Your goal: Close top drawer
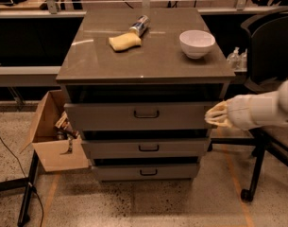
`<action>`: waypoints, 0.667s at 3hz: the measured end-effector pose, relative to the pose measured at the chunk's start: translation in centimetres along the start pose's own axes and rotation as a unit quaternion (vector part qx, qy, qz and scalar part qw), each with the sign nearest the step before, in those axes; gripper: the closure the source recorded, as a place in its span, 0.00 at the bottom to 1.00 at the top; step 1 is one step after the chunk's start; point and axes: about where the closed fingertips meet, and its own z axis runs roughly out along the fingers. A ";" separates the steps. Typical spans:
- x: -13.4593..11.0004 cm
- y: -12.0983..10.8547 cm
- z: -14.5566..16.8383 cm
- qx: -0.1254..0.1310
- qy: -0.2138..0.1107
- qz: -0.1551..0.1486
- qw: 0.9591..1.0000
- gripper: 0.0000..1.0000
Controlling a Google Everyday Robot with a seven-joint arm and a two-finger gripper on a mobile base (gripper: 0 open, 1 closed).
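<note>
The top drawer (105, 115) is the widest, tallest grey-taupe front of three, with a small dark pull handle (146, 113) at its centre. It stands pulled out from the cabinet, with a dark gap above it under the tabletop. My gripper (213, 116) comes in from the right on a white arm. Its pale tip is at the right end of the top drawer's front, at the height of the handle.
The cabinet top (157, 56) carries a yellow sponge (124, 41), a metal can (140, 25) and a white bowl (196, 42). Two shorter drawers (146, 148) sit below. An open cardboard box (51, 131) stands at the left, a black chair (271, 46) at the right.
</note>
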 end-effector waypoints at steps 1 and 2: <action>4.3 0.1 -9.1 0.042 -0.042 0.075 0.995 1.00; 3.1 -0.8 -12.6 0.053 -0.082 0.092 0.991 0.84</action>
